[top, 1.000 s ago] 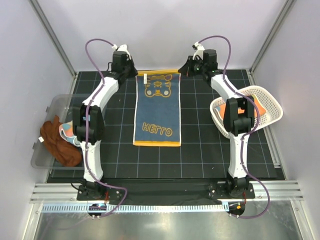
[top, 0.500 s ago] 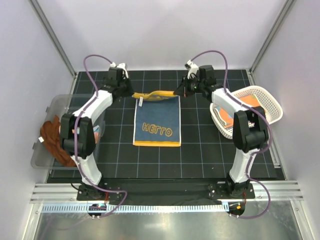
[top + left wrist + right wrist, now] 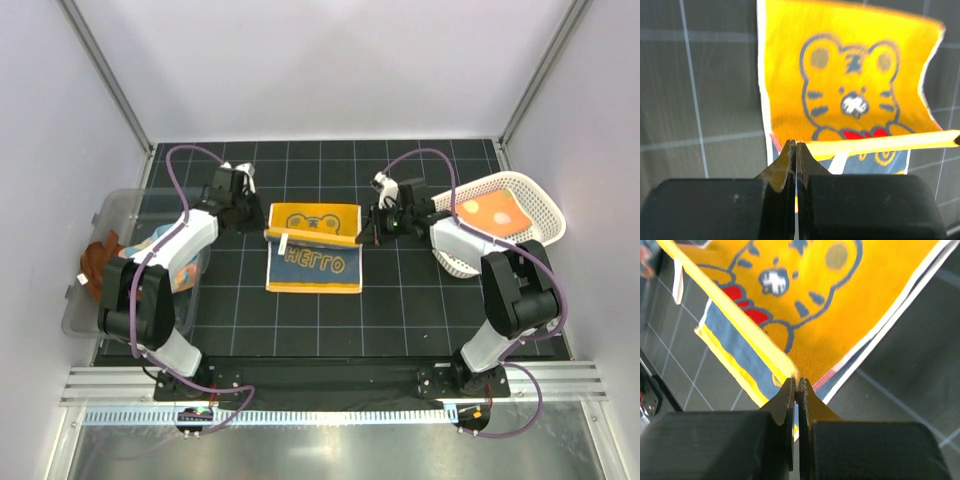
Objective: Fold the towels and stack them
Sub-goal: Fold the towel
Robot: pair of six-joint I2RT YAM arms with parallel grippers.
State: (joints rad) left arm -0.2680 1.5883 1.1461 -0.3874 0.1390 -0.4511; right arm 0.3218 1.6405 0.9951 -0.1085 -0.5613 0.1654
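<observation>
The blue towel lies mid-way across the black gridded mat, with yellow letters reading "HELLO", the L's flipped in the top view. Its far half is lifted over, showing a yellow tiger face. The left gripper and right gripper each pinch tight a corner of that raised edge.

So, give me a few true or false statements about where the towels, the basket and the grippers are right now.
1. The left gripper and the right gripper are each shut on a corner of the middle towel. True.
2. The lifted part of that towel shows a yellow side with a tiger face. True.
3. The white basket has nothing in it. False: an orange towel lies in it.
4. The clear bin stands at the right side of the table. False: it is at the left side, with a rust-brown towel in it; the basket is at the right.
</observation>
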